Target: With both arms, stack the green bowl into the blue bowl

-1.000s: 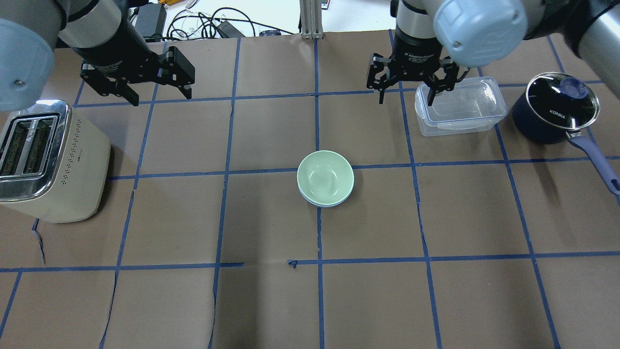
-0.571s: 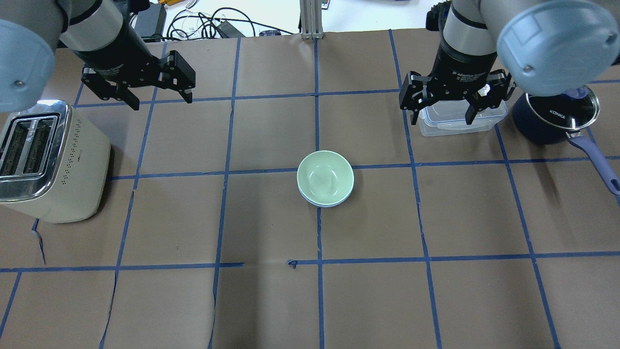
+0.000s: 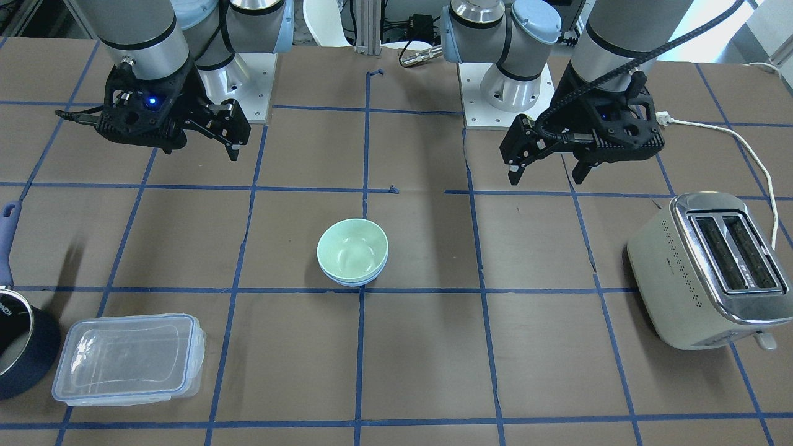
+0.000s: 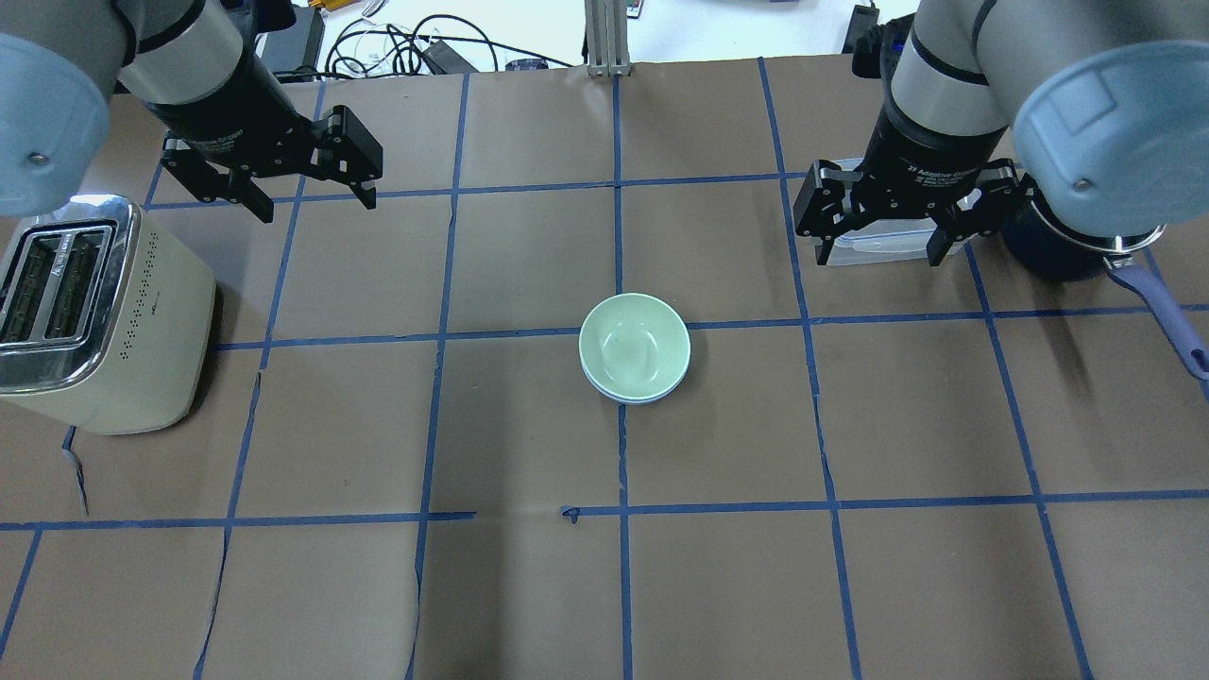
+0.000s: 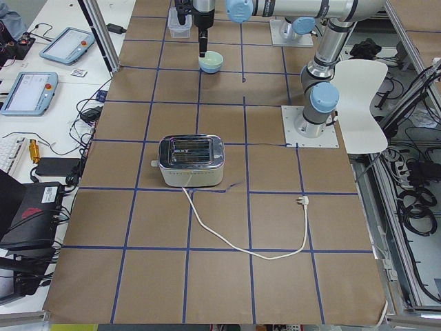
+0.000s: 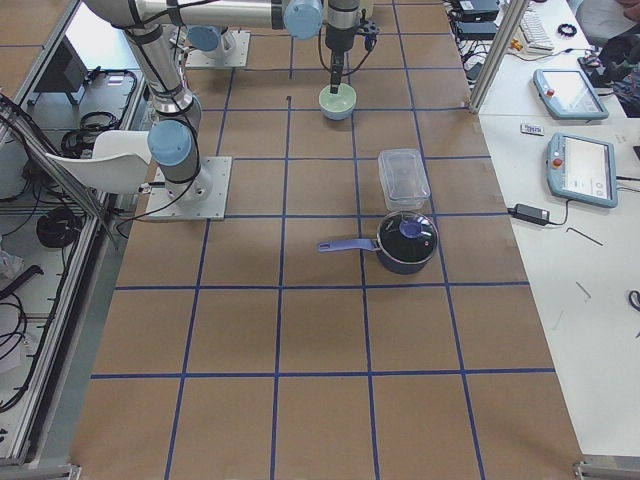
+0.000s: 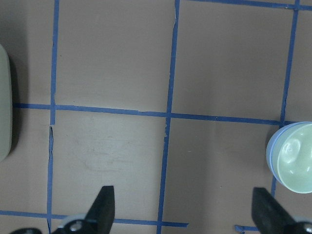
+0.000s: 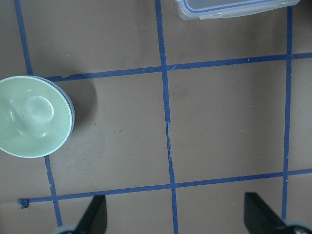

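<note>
The green bowl sits nested inside the blue bowl at the table's middle; only the blue rim shows under it. The pair also shows in the front view, green bowl over blue bowl. My left gripper is open and empty, raised at the far left, well apart from the bowls. My right gripper is open and empty, raised at the right. The left wrist view shows the green bowl at its right edge, the right wrist view shows the green bowl at its left.
A cream toaster stands at the left edge. A clear plastic container lies partly hidden behind my right gripper in the top view. A navy pot with a long handle stands beside it at the far right.
My right gripper has moved right and nearer. My left gripper has shifted only slightly. The bowls have not moved.
</note>
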### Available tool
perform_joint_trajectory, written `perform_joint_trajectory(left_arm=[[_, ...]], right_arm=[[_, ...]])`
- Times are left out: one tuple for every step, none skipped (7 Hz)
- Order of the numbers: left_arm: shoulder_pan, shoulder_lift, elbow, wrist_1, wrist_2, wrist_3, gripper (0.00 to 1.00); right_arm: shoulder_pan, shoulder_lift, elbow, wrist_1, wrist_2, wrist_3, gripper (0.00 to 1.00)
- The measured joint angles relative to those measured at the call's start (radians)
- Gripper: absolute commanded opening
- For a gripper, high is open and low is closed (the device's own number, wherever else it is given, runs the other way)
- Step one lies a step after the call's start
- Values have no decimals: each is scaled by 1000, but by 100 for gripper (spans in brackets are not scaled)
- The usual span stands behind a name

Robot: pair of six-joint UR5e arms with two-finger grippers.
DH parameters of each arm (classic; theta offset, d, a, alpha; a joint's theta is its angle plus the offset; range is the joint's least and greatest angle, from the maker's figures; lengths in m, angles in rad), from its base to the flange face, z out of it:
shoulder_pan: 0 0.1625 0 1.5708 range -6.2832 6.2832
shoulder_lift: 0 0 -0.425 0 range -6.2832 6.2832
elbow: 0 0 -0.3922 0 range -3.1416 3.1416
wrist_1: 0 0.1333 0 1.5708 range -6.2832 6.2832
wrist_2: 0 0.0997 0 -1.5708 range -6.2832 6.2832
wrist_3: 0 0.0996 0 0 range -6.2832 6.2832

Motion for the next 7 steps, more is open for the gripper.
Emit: perform_joint_trajectory(left_arm=[[1, 0, 0, 0, -2, 0, 100], [2, -1, 0, 1, -5, 0, 100], [3, -2, 0, 1, -7, 0, 100], [3, -2, 0, 1, -9, 0, 100], [3, -2, 0, 1, -10, 0, 100], [3, -2, 0, 1, -11, 0, 100], [4, -2, 0, 1, -11, 0, 100]], right_arm=[[0, -6, -6, 10, 1, 0, 100], [-1, -10, -14, 24, -1, 0, 100], [-1, -14, -20, 35, -5, 0, 100], [-2, -17, -22, 44, -6, 0, 100], [-2, -18, -23, 52, -2, 0, 100], [-6, -19, -24, 55, 2, 0, 100], [-15, -19, -27, 60, 9, 0, 100]])
